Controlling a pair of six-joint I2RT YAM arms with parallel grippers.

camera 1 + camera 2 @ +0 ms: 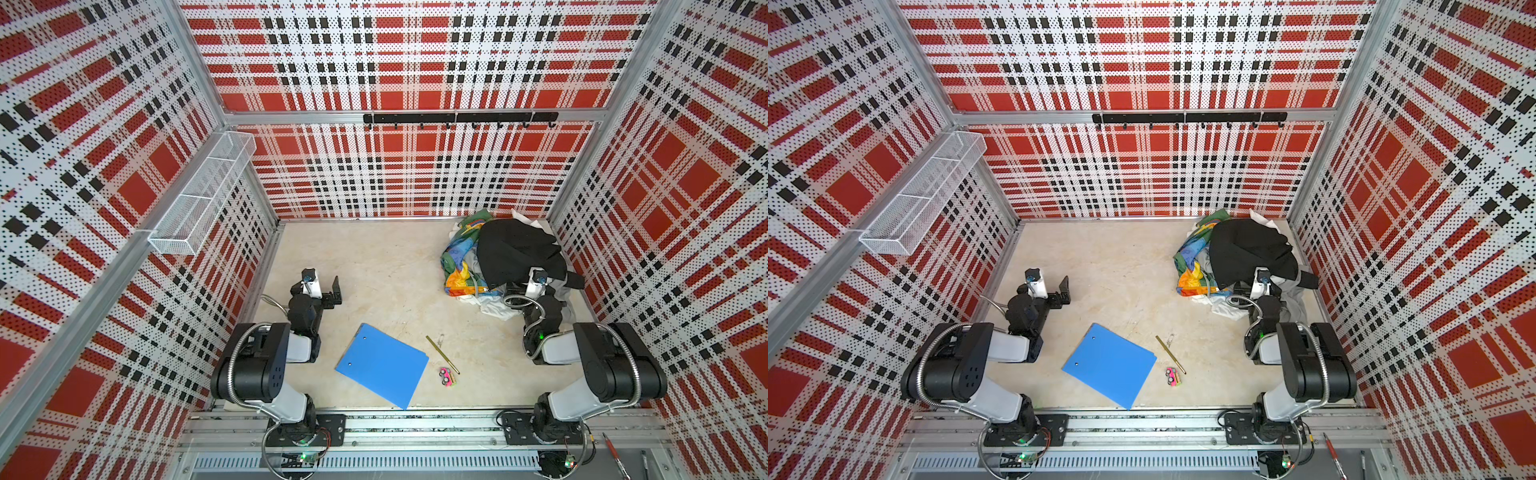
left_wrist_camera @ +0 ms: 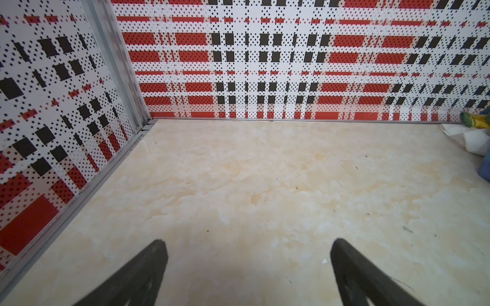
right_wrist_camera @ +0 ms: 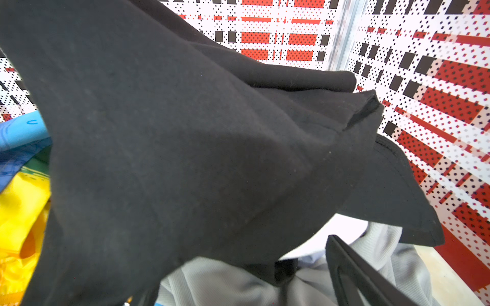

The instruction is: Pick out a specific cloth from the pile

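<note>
We are resting the right gripper [image 3: 245,246] at the pile [image 1: 505,257] — jaws wide, under its black cloth [image 3: 185,132].
The left gripper [image 2: 246,243] is hovering well away from it, fingers apart.

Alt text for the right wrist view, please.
A black cloth fills most of the frame, draped over a grey cloth. A rainbow-striped cloth shows at one edge, a gripper finger sits before the grey, plaid wall behind.
</note>
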